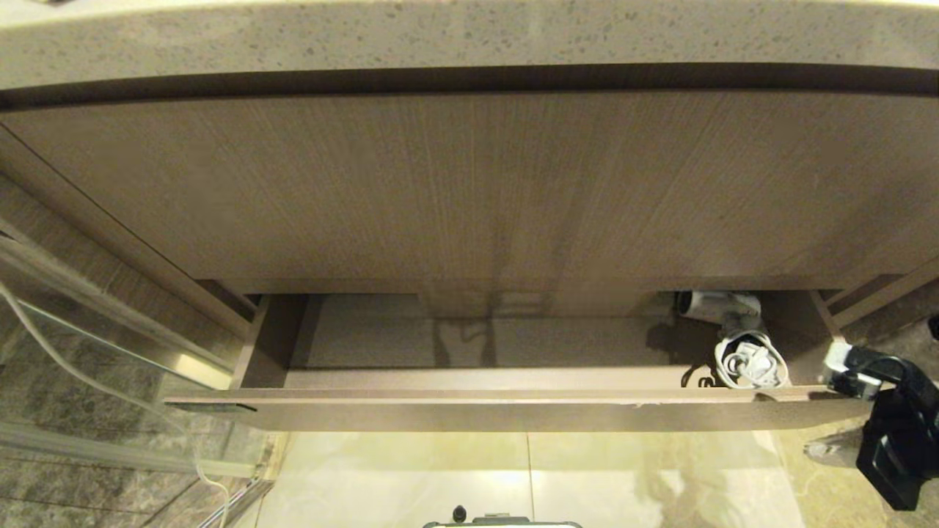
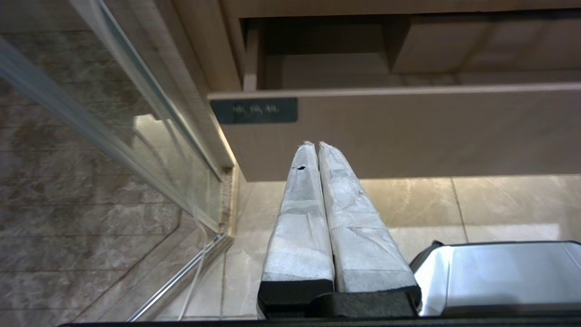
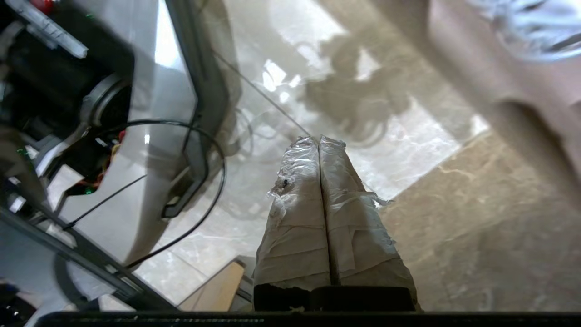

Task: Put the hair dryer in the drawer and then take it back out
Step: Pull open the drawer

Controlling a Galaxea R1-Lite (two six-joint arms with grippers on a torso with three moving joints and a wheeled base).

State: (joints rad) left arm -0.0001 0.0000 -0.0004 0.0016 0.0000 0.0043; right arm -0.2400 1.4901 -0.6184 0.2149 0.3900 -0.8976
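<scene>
Hair dryer [image 1: 717, 305]: lies inside the open drawer [image 1: 513, 411], in its right-hand end, tucked towards the back under the cabinet front [image 1: 469, 191]. Its white barrel runs roughly crosswise, along the drawer's width, with the handle coming forward from it.

Cord [image 1: 750, 361]: coiled in a loose white bundle with the plug, just in front of the dryer, close to the drawer's front board.

Drawer: pulled out, its front board nearest the robot; the rest of the inside shows only bare wood.

Right gripper [image 3: 319, 140]: outside the drawer, off its right-hand corner and lower than the front board in the head view. Its wrapped fingers [image 3: 295, 190] are pressed together with nothing between them; its own camera sees mostly the tiled floor [image 3: 454, 218] and the robot's base [image 3: 150, 118], with part of the drawer blurred at the top right.

Left gripper [image 2: 315, 144]: parked low before the left end of the drawer front, near the small black label [image 2: 256, 110], fingers closed flat against each other, empty.

Nearer arm: the right one, clearly; the dryer sits at its end of the drawer, well apart from the left.

Way to the dryer: from the right fingers it lies up, over the front board, and inward to the left.

My reading: the dryer looks stowed; taking it out would need those fingers parted first, then crossing the barrel or handle.
</scene>
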